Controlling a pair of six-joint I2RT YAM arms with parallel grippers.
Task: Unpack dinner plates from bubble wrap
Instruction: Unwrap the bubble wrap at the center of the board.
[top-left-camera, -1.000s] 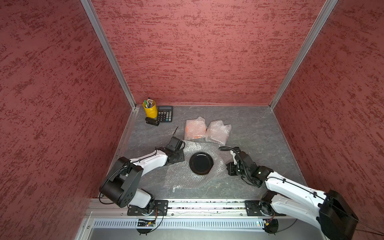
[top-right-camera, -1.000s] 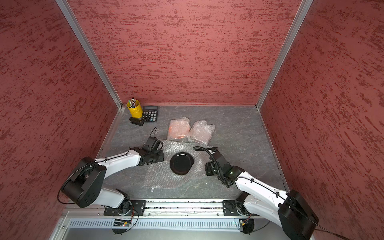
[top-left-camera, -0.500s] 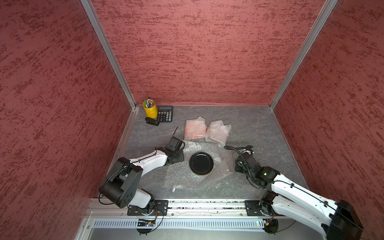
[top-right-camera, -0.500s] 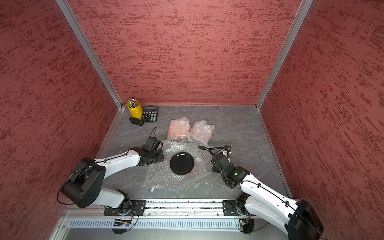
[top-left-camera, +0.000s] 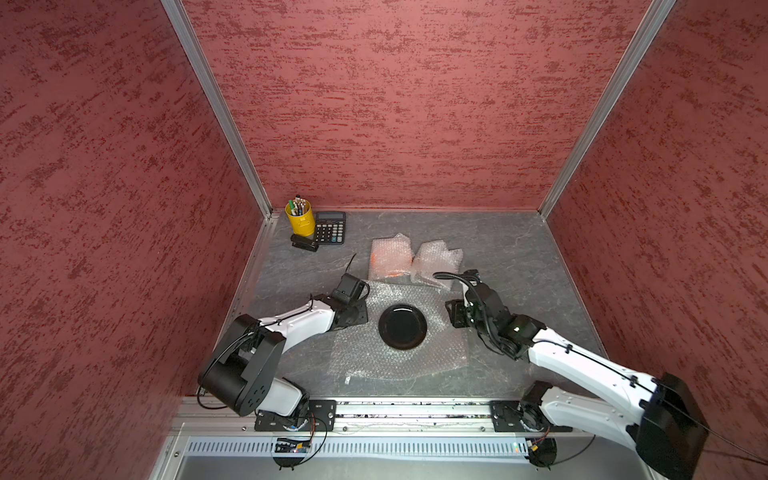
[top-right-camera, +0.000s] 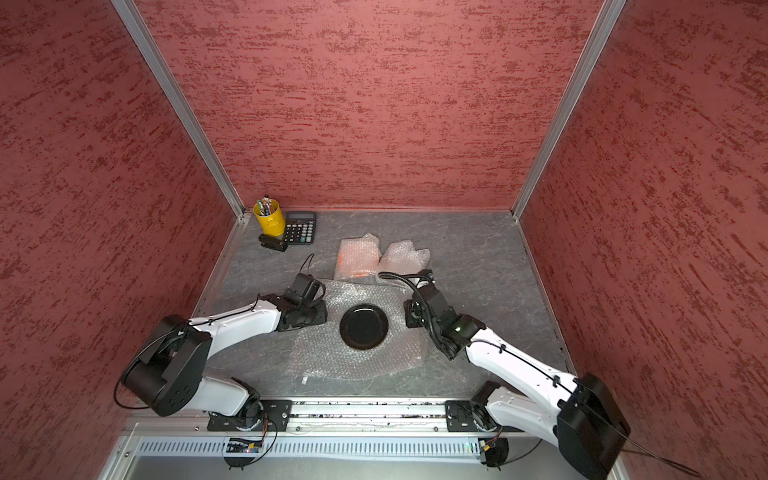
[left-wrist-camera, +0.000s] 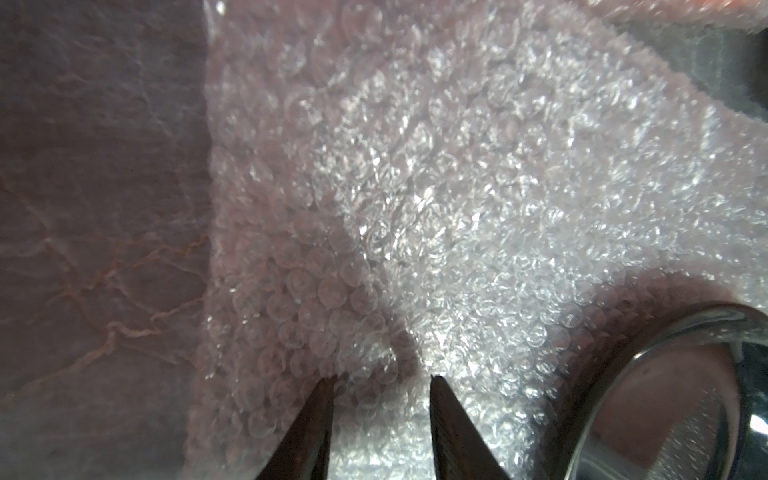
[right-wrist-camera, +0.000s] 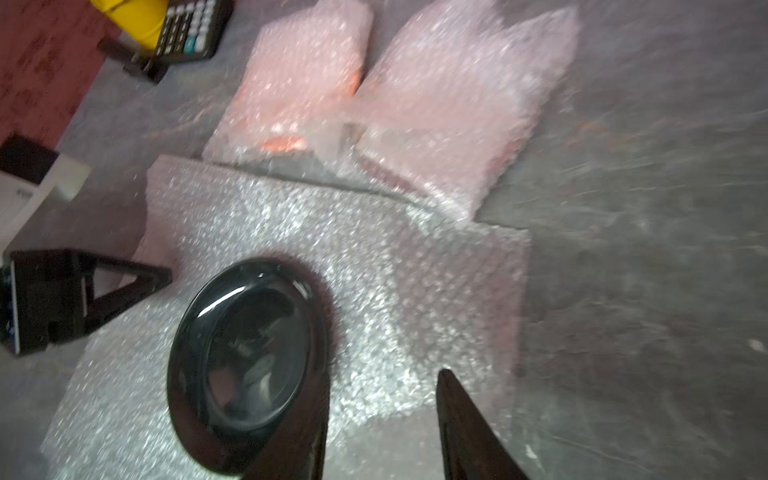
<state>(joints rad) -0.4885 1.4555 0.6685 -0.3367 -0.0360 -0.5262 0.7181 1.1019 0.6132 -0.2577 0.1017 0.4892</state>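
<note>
Black plate (top-left-camera: 402, 327) lies unwrapped and right side up in the middle of the flat sheet of bubble wrap (top-left-camera: 374, 365), which is spread on the bench (top-left-camera: 519, 249). You see the same in both top views.

Your left pincer (left-wrist-camera: 382, 378) is down at the sheet's left edge, just beside the plate. Its tips rest on the bubbles and the jaws are parted at a middling gap. The wrap shows between them and nothing is gripped. The plate's rim shows close by in the left wrist view.

Your right pincer (right-wrist-camera: 384, 374) is raised at the plate's other side, by the sheet's right edge. Its jaws are parted and nothing is between them. In the right wrist view one finger overlaps the plate's rim, but it does not touch.

Behind the sheet, two wrapped bundles lie side by side, touching each other. The orange-tinted bundle (top-left-camera: 388, 257) shows an orange edge through the plastic. The second bundle (top-left-camera: 436, 264) is whitish and its contents are not clear. Both lie against the sheet's far edge.

Far left corner of the bench: yellow cup (top-left-camera: 300, 218) holding pens, with a calculator (top-left-camera: 329, 227) next to it.
</note>
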